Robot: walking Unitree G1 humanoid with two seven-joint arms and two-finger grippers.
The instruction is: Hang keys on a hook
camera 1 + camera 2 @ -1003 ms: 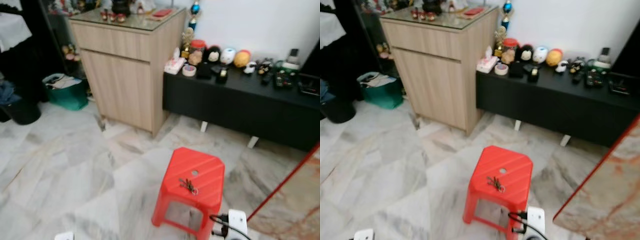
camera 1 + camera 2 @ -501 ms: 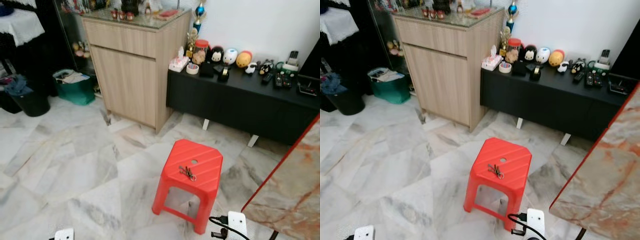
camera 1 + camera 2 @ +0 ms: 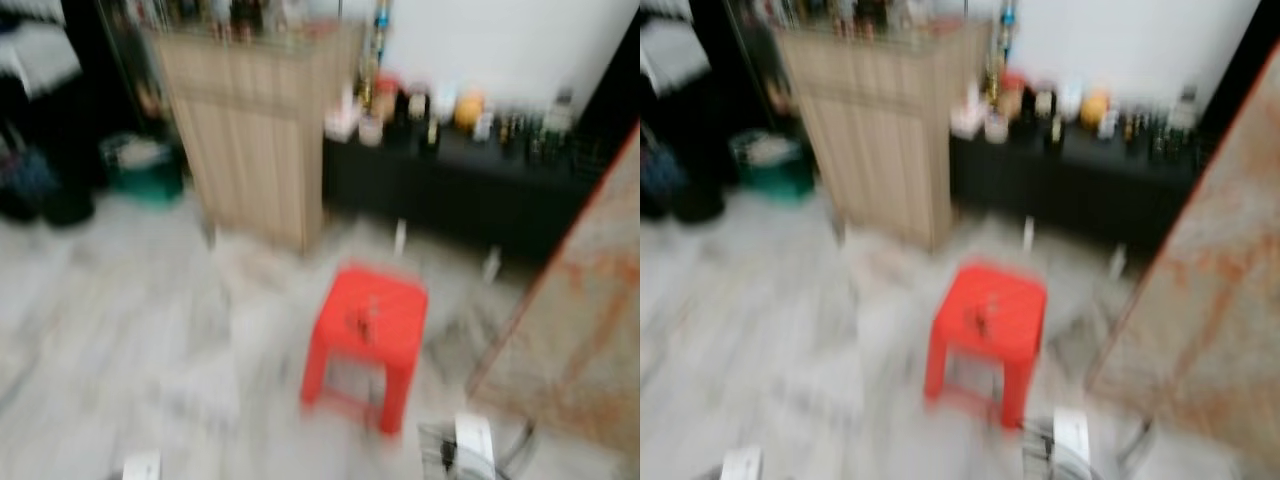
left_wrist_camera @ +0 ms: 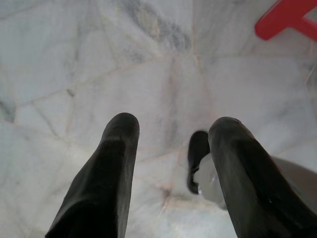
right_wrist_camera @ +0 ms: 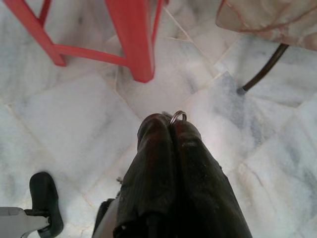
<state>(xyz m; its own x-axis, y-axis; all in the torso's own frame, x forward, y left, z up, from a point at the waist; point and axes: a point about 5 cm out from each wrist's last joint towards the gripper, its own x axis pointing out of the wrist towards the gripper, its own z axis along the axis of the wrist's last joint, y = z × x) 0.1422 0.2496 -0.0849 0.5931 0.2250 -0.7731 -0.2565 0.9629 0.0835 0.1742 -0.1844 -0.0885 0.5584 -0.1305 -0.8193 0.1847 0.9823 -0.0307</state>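
Keys (image 3: 362,320): probably the blurred dark clump on red stool (image 3: 395,300).
Left gripper (image 4: 173,130): fingers apart, empty.
Right gripper (image 5: 171,124): closed, pinching metal ring (image 5: 178,116).

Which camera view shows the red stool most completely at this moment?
The left eye view shows the red stool best: the whole seat and legs, although blurred. The right eye view gives the same blurred whole. The right wrist view shows its legs sharply, beyond the shut right tool. The left wrist view shows a red corner past the open left tool.

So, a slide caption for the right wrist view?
Right hand, shut on a small metal ring, hangs above marble floor beside red stool.
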